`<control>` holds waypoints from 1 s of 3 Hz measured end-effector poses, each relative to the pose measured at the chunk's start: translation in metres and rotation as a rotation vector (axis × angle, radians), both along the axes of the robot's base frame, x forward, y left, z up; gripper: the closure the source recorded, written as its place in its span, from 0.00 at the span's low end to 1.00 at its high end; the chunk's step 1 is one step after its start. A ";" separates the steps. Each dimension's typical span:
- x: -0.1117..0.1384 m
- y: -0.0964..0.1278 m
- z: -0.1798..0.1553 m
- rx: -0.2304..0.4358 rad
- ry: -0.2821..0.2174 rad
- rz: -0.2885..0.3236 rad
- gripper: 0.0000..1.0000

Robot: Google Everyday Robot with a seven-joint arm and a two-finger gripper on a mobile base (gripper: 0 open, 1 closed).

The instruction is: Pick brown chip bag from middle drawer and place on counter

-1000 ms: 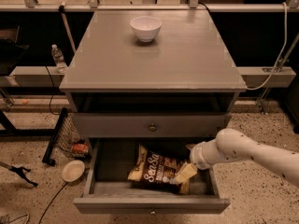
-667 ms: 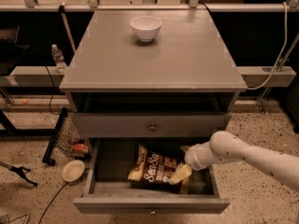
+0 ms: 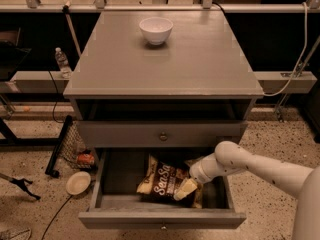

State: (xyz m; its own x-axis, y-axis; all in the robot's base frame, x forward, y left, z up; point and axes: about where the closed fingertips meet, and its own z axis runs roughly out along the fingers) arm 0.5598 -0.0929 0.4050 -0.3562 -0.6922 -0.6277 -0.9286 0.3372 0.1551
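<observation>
The brown chip bag (image 3: 161, 180) lies flat inside the open middle drawer (image 3: 160, 218), with its white "Sea Salt" script facing up. My white arm reaches in from the right, and my gripper (image 3: 188, 186) is down in the drawer at the bag's right edge, on or just over it. The grey counter (image 3: 200, 59) is the cabinet top above. A white bowl (image 3: 156, 30) stands near its far edge.
A closed shallower drawer front with a round knob (image 3: 163, 136) sits above the open drawer, under an empty open slot. On the floor at left are a pale round dish (image 3: 78, 182), a wire basket (image 3: 75, 149) and cables. A water bottle (image 3: 62, 62) stands on the left rail.
My arm has moved left, deeper into the drawer, bringing the gripper from the bag's right side onto its right edge. The bag has not visibly moved.
</observation>
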 end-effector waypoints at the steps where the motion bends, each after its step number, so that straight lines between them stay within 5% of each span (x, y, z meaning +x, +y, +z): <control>1: 0.000 0.000 0.000 0.000 0.001 0.000 0.00; 3: -0.002 0.004 -0.003 0.003 0.006 0.006 0.45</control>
